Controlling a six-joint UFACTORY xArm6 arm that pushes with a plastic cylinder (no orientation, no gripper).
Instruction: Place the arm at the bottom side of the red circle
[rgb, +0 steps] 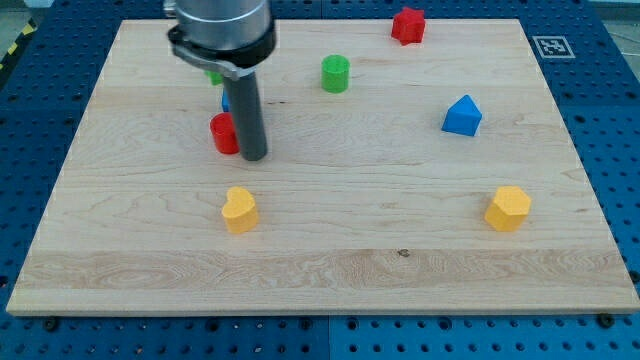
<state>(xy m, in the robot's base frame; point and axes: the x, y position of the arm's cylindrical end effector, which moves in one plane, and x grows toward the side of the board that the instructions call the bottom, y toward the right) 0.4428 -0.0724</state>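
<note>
Wooden board (400, 270), one, on a blue pegboard table (610, 100).

Red blocks, two: the red circle (222, 133) left of board centre, and a red star (407, 25) at the board's 1 o'clock edge.

Green blocks, two: a green cylinder (335, 73) at 12 o'clock from centre; a second green block (214, 75), mostly hidden behind the arm (shape cannot be told).

Blue blocks, two: a blue triangular block (461, 116) at 3 o'clock; a blue block (225, 102) just above the red circle, largely hidden.

Yellow blocks, two: a yellow heart (239, 210) at 6 o'clock from the red circle, well apart; a yellow hexagon (508, 208) at 4 o'clock.

Rod, one, no gripper fitted, holding nothing: my tip (254, 157) rests at 4 o'clock of the red circle, touching or just beside it.
</note>
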